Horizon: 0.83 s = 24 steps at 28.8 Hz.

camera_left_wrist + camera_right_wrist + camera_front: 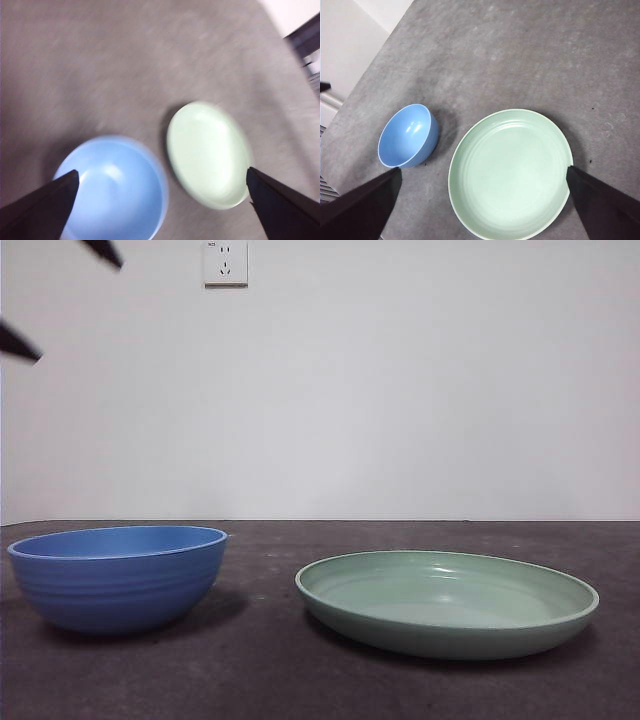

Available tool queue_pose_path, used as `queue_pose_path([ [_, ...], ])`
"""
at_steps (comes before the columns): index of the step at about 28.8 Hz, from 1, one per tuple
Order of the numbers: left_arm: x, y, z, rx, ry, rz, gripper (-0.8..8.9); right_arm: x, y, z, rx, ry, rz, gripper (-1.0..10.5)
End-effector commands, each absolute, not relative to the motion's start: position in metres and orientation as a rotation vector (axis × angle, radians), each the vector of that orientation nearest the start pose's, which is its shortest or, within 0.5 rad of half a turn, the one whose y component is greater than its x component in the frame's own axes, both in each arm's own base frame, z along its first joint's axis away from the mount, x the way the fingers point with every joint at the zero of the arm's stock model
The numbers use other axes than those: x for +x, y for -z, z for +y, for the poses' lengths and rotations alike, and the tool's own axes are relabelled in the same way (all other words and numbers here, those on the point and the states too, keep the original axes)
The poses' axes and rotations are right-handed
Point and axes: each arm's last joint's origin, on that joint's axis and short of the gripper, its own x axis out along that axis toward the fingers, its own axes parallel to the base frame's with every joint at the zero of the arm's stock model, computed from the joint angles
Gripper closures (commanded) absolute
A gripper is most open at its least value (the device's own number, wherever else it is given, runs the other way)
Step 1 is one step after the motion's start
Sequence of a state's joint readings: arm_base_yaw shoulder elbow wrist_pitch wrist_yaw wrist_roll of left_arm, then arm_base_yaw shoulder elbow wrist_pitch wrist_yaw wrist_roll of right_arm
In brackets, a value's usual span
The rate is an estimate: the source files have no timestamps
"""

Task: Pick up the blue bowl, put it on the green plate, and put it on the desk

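The blue bowl [118, 578] stands upright and empty on the desk [260, 670] at the left. The green plate [446, 602] lies empty on the desk to its right, a small gap between them. My left gripper [161, 171] is open and empty, high above the bowl [112, 187] and the plate [207, 152]; its view is blurred. Two black jaw tips at the front view's top left look like this gripper [75, 305]. My right gripper [483, 169] is open and empty, high above the plate [510, 172], with the bowl [407, 136] off to one side.
A white wall with a power socket [225, 262] stands behind the desk's far edge. Bare desk surface lies in front of the bowl and plate and around them [530, 60].
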<state>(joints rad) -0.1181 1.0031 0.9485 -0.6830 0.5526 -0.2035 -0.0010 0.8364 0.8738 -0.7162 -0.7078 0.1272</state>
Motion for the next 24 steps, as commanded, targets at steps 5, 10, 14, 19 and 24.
queue_pose_path([
  [5, 0.209, -0.284, -0.035, -0.224, 0.396, 1.006, 2.53, 0.156, -0.318, 0.019, 0.35, -0.65, 0.676, 3.8],
  [10, 0.232, -0.26, -0.038, -0.233, 0.384, 1.094, 2.55, 0.156, -0.318, 0.019, 0.35, -0.65, 0.676, 3.8],
  [14, 0.25, -0.243, -0.04, -0.237, 0.379, 1.13, 2.56, 0.156, -0.318, 0.019, 0.35, -0.65, 0.675, 3.8],
  [19, 0.265, -0.219, -0.042, -0.245, 0.368, 1.205, 2.56, 0.156, -0.318, 0.019, 0.35, -0.65, 0.676, 3.8],
  [24, 0.275, -0.195, -0.045, -0.251, 0.357, 1.299, 2.62, 0.156, -0.318, 0.019, 0.35, -0.65, 0.675, 3.8],
])
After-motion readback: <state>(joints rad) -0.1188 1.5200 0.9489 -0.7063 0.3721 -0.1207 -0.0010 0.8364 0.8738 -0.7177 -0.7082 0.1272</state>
